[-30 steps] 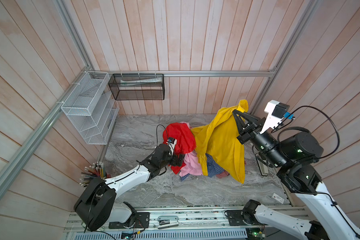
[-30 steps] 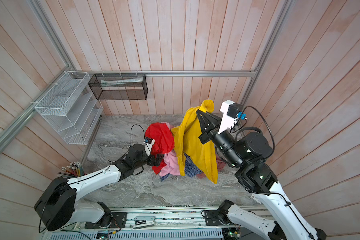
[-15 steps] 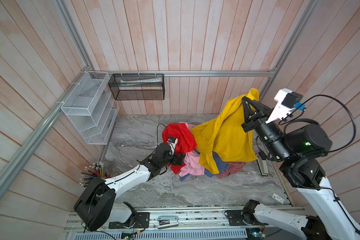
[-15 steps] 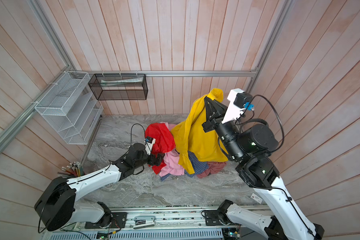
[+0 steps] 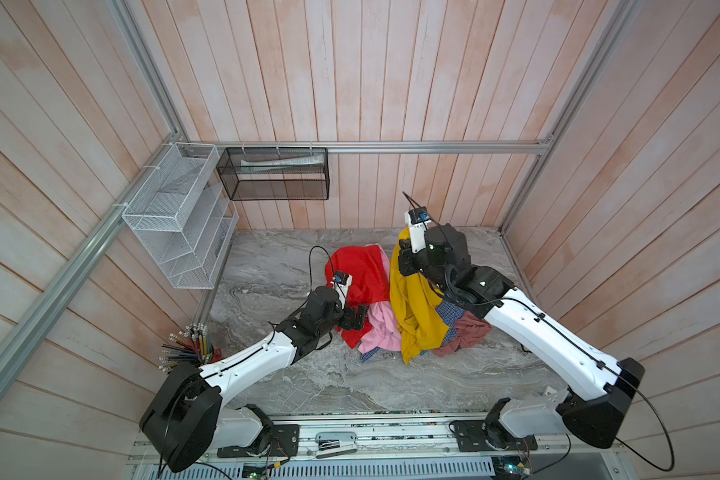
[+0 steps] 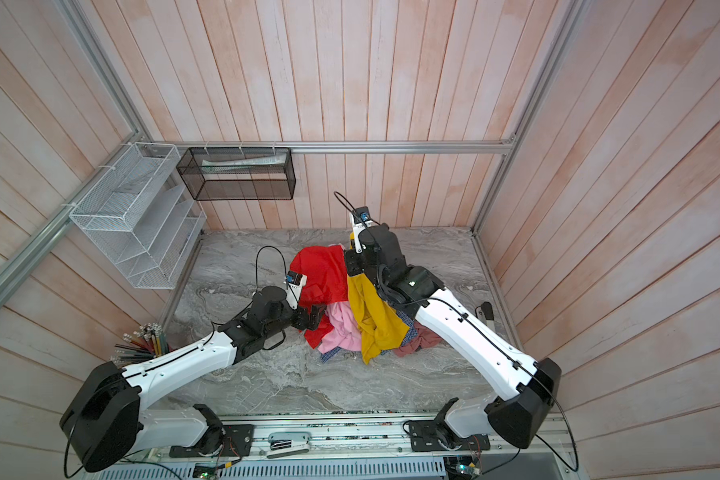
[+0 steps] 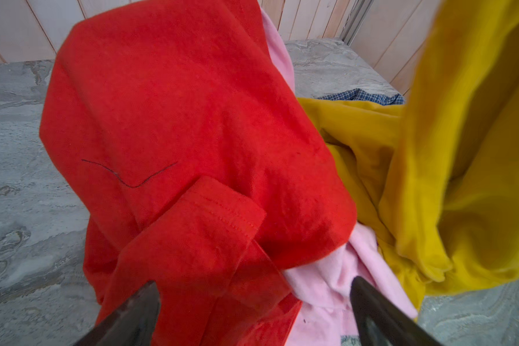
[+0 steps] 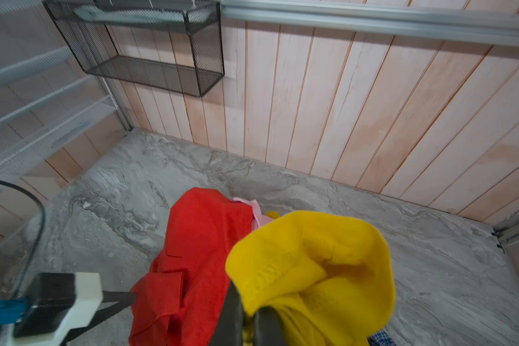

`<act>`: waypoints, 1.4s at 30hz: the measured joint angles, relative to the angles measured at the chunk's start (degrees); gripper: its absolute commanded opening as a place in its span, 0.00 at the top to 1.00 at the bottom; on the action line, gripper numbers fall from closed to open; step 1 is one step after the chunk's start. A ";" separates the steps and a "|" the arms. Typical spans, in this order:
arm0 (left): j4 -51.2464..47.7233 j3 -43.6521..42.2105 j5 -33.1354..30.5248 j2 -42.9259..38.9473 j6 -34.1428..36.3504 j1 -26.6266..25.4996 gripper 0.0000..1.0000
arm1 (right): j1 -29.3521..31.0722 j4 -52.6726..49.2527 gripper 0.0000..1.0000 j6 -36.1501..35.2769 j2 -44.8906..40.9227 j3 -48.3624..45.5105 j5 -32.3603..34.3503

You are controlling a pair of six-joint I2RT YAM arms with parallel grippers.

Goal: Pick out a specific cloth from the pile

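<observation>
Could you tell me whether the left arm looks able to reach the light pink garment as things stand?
Probably yes: the left end effector is open, and the pink garment lies bare just ahead of it, between the red garment and the mustard-yellow cloth, though the red hem partly overlaps it.

In both top views the pile (image 5: 381,328) lies near the middle of the table (image 5: 275,270), the cloth (image 5: 416,311) draped over its middle. From the pile, the wire rack (image 5: 175,224) hangs at ten o'clock, the mesh basket (image 5: 273,174) at eleven, and the pencils (image 5: 188,345) stand between eight and nine.
</observation>
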 measured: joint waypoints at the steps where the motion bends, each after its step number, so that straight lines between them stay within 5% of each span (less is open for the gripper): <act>1: -0.02 -0.22 -0.20 -0.09 -0.02 0.00 0.00 | -0.13 -0.70 1.00 0.13 0.92 -0.39 0.24; 28: -0.81 -2.36 -0.96 -1.84 -0.46 0.00 0.00 | -5.95 -16.17 1.00 16.96 -11.78 -28.57 -5.09; 30: -0.81 -2.38 -0.96 -1.86 -0.48 0.00 0.00 | -5.95 -17.14 0.70 17.59 -11.89 -28.63 -5.97; 32: -0.83 -2.38 -0.98 -1.92 -0.50 0.00 0.00 | -5.92 -18.43 0.60 17.66 -12.41 -28.06 -6.25; 34: -0.83 -2.43 -1.09 -2.12 -0.52 0.00 0.00 | -5.95 -19.82 0.30 17.64 -13.55 -26.71 -6.58; 38: -0.87 -2.71 -1.88 -3.02 -0.50 0.00 0.00 | -5.92 -20.94 0.09 17.07 -16.96 -21.55 -6.84; 42: -0.92 -2.75 -2.54 -3.63 -0.50 0.00 0.00 | -4.66 -20.76 0.02 14.47 -18.29 -16.63 -5.97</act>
